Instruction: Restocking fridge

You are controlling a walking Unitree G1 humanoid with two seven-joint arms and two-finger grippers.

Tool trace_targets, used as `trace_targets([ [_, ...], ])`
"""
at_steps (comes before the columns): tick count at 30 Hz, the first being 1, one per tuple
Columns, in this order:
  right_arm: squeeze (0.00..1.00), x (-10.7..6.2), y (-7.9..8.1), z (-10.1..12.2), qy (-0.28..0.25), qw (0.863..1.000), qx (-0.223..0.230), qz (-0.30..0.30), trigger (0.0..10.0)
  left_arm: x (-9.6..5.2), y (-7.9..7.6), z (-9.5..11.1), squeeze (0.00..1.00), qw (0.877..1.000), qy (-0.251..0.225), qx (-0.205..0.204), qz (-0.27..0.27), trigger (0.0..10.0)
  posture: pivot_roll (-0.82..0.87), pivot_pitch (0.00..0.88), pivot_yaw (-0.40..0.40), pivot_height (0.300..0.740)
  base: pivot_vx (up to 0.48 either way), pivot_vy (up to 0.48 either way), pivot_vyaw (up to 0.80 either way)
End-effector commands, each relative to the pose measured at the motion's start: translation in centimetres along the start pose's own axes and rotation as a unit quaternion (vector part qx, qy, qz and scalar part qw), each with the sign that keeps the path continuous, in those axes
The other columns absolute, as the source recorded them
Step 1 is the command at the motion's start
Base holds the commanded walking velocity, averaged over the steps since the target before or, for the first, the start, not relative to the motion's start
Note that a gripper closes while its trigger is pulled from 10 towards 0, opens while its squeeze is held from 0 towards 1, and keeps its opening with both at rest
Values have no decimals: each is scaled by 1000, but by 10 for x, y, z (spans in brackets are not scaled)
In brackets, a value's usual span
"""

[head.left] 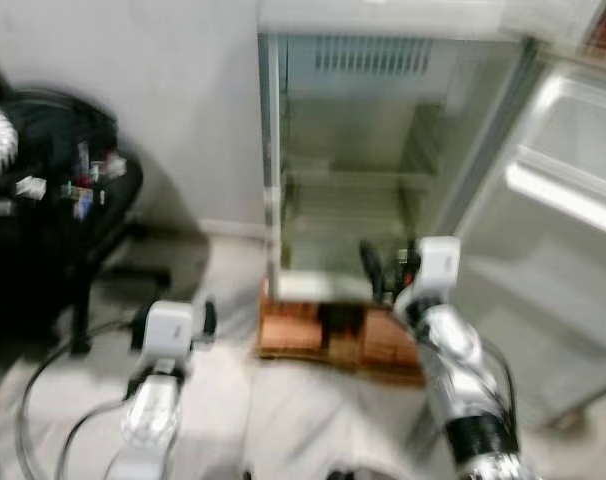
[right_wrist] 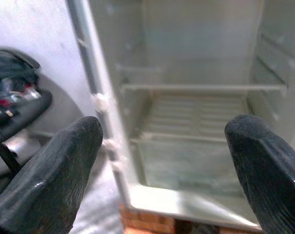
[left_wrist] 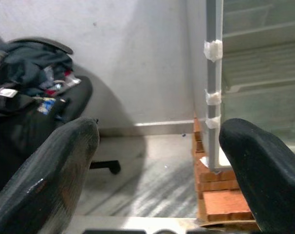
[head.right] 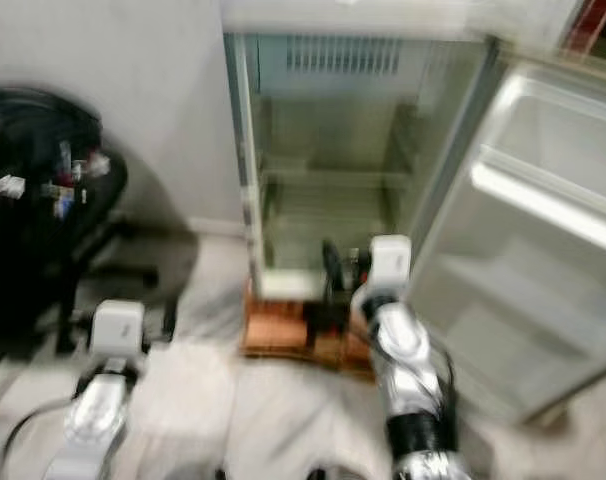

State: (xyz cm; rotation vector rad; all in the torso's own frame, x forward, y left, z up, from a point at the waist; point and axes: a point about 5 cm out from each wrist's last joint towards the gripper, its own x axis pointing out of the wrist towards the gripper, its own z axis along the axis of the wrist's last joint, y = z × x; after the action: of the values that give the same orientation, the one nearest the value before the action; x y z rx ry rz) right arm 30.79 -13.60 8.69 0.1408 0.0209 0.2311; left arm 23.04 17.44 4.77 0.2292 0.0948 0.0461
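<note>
The fridge [head.left: 363, 160] stands open at the far centre, its door [head.left: 543, 240] swung out to the right, shelves bare, raised on bricks [head.left: 333, 340]. Far left sits a black chair [head.left: 63, 200] piled with clothes. The right gripper [head.left: 388, 268], fingers spread wide, hovers at the fridge's lower lip. The left gripper [left_wrist: 157, 161], wide too, holds nothing, near left.
</note>
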Motion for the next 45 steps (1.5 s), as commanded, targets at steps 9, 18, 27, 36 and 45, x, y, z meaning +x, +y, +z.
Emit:
trace_targets([
  [9, 0, -1, -4, -3, 14, 1000, -18, -8, 10000, -1, -4, 3, 0, 1000, -10, -6, -17, 10000, 19, 42, -6, 740, 0, -35, 0],
  [18, 0, 1, -1, -2, 8, 1000, -27, -5, 10000, -1, -6, 1, 0, 1000, -9, 0, -27, 10000, 15, 42, -3, 740, 0, -382, 0],
  [27, 0, 3, 1, -1, 6, 1000, -28, 1, 10000, -1, -6, 1, 0, 1000, -10, 3, -28, 10000, 21, 42, -5, 740, 0, -431, 0],
  [36, 0, 2, 5, -3, 0, 999, -29, 16, 10000, -3, -8, 1, 0, 999, -9, 6, -32, 10000, 17, 41, -3, 740, 0, -480, 0],
  [45, 0, 2, 5, -5, 4, 999, -22, 23, 10000, -1, -10, 2, 0, 999, -10, 7, -37, 10000, 13, 46, 1, 740, 0, -480, 0],
])
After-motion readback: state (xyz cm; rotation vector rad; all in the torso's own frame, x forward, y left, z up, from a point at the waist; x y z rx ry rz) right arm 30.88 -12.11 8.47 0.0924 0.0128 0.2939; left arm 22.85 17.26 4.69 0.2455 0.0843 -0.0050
